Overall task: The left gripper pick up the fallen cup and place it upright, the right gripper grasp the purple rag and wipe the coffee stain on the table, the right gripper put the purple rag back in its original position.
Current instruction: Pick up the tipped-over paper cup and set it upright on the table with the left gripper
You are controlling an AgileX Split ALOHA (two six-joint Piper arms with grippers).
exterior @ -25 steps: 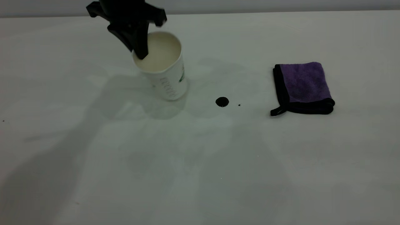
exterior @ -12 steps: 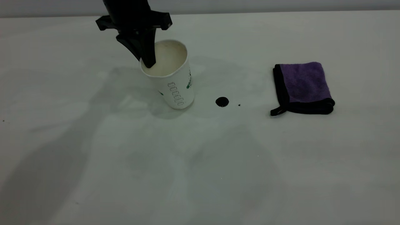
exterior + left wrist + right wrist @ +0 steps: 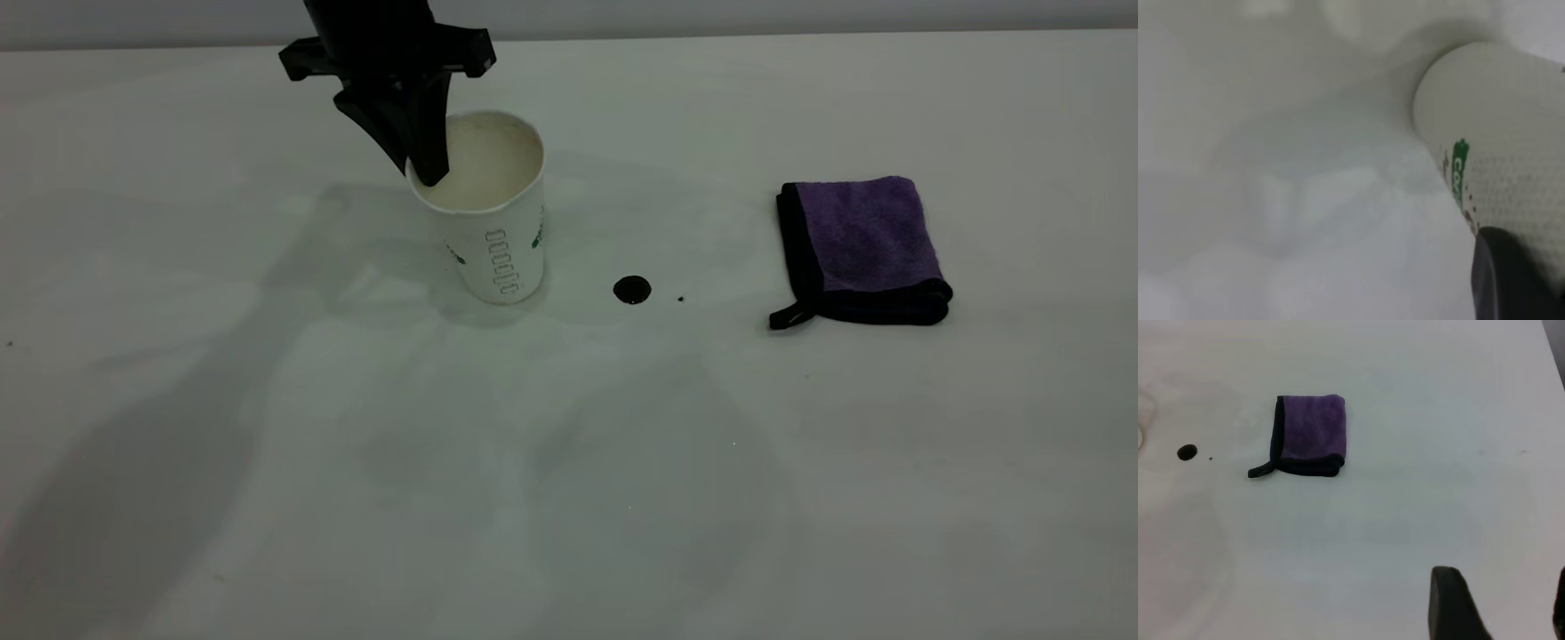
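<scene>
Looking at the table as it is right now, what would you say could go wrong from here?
1. The left gripper grips the cup by its rim only; opening unevenly might tip the cup.
2. The coffee stain lies close beside the cup, so the wiping purple rag may bump it.
3. The right gripper is far from the rag, with a long reach ahead.

A tiny speck lies near the middle of my exterior view, and my right wrist camera catches it too. A second speck sits at the far left edge. A grey wall runs along the back. Soft shadows spread across the near side.
</scene>
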